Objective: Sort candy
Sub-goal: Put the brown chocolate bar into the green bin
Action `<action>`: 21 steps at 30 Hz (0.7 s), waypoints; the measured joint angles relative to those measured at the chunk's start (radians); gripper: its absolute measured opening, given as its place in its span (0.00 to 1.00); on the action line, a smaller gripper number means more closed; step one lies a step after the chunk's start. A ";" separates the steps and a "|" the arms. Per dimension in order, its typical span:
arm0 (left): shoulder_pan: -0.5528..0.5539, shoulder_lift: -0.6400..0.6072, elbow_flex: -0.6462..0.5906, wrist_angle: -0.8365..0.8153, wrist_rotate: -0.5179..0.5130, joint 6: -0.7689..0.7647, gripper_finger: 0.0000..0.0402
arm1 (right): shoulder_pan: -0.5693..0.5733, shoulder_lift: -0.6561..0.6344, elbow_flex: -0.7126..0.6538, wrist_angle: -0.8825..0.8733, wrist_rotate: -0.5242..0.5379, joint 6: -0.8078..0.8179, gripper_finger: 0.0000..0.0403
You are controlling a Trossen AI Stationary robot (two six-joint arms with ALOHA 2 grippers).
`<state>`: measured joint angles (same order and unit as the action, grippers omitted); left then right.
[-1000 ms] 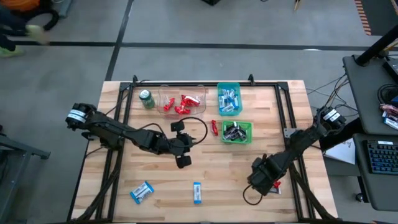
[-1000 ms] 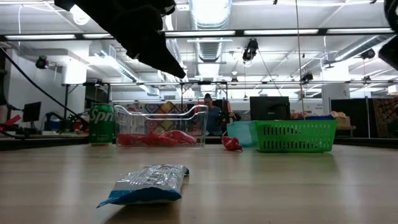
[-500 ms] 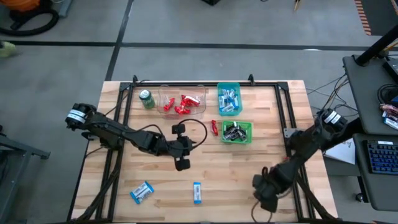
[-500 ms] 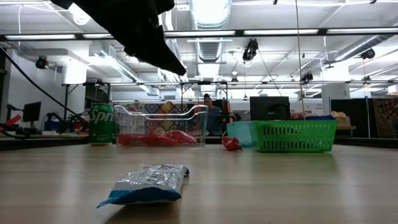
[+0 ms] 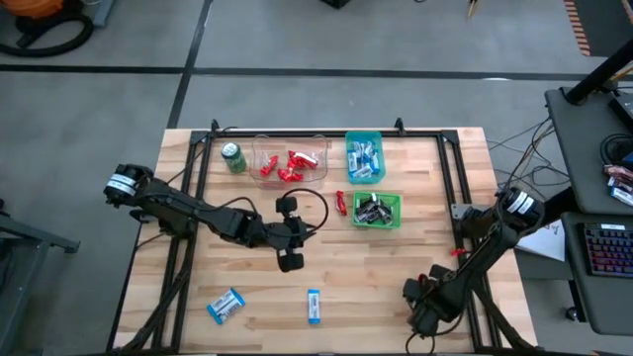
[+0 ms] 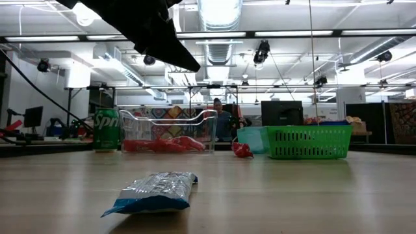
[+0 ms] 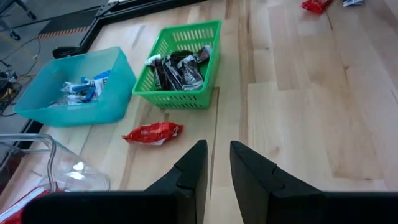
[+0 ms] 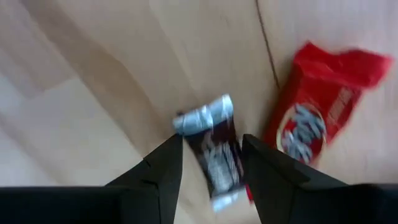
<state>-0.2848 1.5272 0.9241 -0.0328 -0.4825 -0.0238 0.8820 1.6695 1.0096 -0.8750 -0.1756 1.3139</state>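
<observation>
Dark bar [image 8: 214, 152] lengthwise between open jaws

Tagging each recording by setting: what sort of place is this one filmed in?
Probably an open-plan lab or workshop: exposed ceiling ducts and strip lights, benches with dark monitors behind the wooden table, and a desk with a black keyboard beside it.

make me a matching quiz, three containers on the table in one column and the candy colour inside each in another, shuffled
Containers:
1. clear bin
2. teal bin
3. green basket

Candy inside:
a. dark brown with silver
b. shiny red
c. light blue-and-white

Pairs: 1-b, 2-c, 3-a
</observation>
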 joint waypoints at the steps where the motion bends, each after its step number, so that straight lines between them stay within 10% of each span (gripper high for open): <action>1: 0.000 0.000 0.000 0.000 0.000 0.000 0.13 | -0.003 0.015 0.000 0.007 -0.001 -0.016 0.38; 21: -0.060 0.002 -0.046 0.133 0.003 -0.056 0.13 | -0.062 -0.076 -0.001 0.031 0.124 -0.126 0.03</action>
<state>-0.3445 1.5289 0.8777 0.1004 -0.4797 -0.0798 0.8197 1.5937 1.0088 -0.8443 -0.0520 1.1878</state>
